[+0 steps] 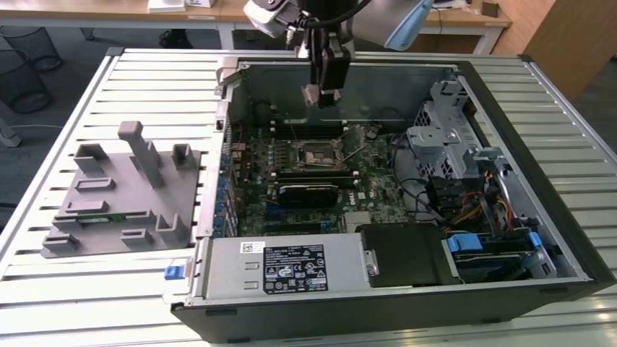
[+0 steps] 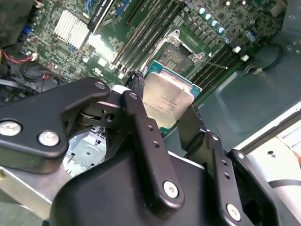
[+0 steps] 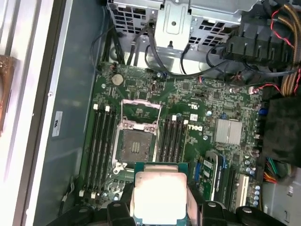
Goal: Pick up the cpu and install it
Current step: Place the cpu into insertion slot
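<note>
Tool (image 2: 165,109) clenched on the cpu (image 3: 160,195) by its edges, hanging over the motherboard (image 3: 211,99) inside the open pc case (image 1: 386,309), not touching the socket (image 3: 134,143).

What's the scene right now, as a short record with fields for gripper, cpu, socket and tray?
gripper: shut on the cpu, over the motherboard
cpu: clamped by its edges, not yet in the socket
socket: open, no chip in it
tray: grey, at the exterior view's left of the computer case
</note>
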{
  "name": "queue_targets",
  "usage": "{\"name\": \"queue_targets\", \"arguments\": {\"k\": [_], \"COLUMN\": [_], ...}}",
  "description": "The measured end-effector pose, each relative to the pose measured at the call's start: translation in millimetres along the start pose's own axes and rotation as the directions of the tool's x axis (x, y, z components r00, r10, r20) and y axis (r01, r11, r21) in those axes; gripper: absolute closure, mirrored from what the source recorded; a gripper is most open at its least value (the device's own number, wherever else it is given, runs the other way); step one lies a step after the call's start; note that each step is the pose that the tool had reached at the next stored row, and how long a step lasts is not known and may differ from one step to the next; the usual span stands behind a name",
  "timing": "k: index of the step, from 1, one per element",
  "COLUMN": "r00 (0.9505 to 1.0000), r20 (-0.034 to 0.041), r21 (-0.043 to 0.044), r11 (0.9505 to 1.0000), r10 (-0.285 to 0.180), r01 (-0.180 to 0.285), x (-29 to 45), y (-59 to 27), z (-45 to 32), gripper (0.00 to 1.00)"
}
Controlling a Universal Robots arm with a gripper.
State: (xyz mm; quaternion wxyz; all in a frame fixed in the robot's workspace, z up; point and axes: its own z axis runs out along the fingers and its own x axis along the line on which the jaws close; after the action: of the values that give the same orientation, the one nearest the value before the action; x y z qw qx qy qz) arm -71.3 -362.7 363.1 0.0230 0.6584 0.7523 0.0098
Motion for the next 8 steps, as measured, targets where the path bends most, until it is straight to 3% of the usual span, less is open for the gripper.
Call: {"name": "queue_targets", "arguments": {"k": [4, 8], "r00": [0.9995, 0.9995], "r20": [0.0014, 0.0015], "r21": [0.0006, 0.0007], "r11": [0.9995, 0.9995], "r10": [0.031, 0.032], "r01": [-0.031, -0.032], "x": [1.6, 3.5], "y": [0.0, 0.0], "z": [4.4, 10.7], "gripper": [0.47, 0.47]}}
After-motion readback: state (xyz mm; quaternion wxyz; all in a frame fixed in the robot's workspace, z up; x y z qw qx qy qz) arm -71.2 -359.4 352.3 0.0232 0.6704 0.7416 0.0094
